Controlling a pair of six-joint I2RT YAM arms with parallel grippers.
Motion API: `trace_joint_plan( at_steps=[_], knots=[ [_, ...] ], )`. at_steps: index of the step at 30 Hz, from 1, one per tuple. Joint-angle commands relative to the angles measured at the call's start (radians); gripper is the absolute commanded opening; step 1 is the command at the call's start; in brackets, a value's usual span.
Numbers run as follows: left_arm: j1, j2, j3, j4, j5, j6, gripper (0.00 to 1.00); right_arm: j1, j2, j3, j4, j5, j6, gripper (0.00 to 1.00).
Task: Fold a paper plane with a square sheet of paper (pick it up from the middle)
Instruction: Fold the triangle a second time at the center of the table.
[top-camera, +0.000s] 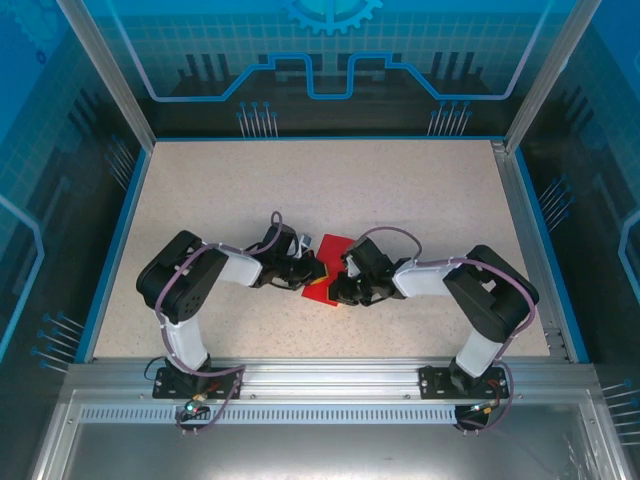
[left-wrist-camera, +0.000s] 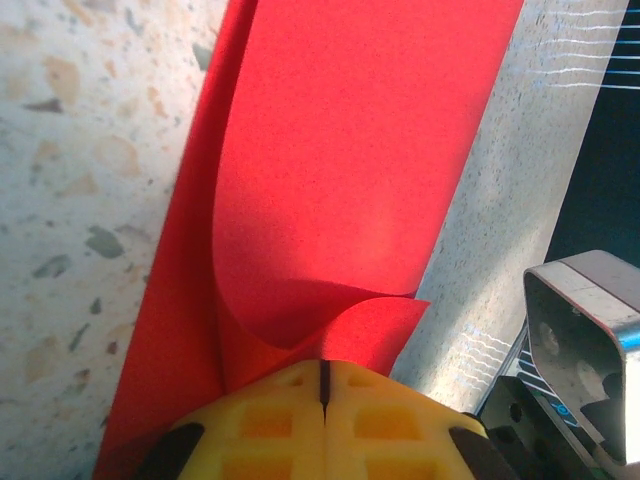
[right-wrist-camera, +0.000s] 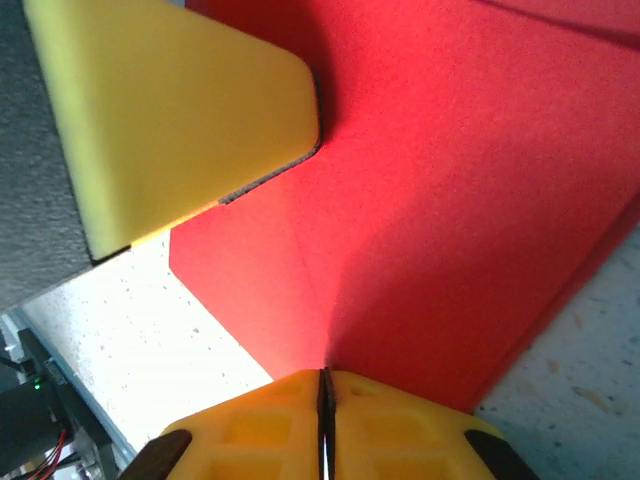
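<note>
Red square sheet of paper (top-camera: 330, 250), partly folded, lies mid-table (top-camera: 300, 180) between both arms.

Risks, left to right:
- The left gripper (top-camera: 316, 272) is clenched on the sheet's middle. In the left wrist view the paper curls up just above the shut pads (left-wrist-camera: 270, 420). Pulling from here would likely set a stray crease or tear the thin sheet.
- The right gripper (top-camera: 340, 280) is slightly open at the edge at about 4 o'clock. With two grippers this near each other, any uneven pull could skew the fold or slip the paper from one grip.

Position relative to the grippers:
- Left wrist view: the sheet (left-wrist-camera: 350, 150) runs from the gripper (left-wrist-camera: 322, 385) toward 12–1 o'clock, lower layer flat on the table, upper flap lifted.
- Right wrist view: the sheet (right-wrist-camera: 450, 200) fans from the gripper (right-wrist-camera: 322, 395) toward 1 o'clock, with a faint crease leading into the pad seam. A yellow pad (right-wrist-camera: 180, 110) at 10 o'clock, probably the left gripper's, touches the paper.
</note>
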Motion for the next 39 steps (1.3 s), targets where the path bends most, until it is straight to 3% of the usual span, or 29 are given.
trace_joint_plan(
  at_steps=[1, 33, 39],
  knots=[
    [-0.007, -0.007, -0.026, -0.065, -0.032, 0.011, 0.02, -0.012, 0.028, -0.053, -0.036, 0.01, -0.005, 0.11],
    [0.144, 0.038, 0.129, -0.241, -0.045, 0.162, 0.03, -0.049, 0.042, -0.01, -0.15, -0.033, -0.106, 0.1],
    [0.155, -0.016, 0.154, -0.292, -0.038, 0.197, 0.04, -0.049, 0.049, 0.002, -0.152, -0.037, -0.108, 0.1]
  ],
)
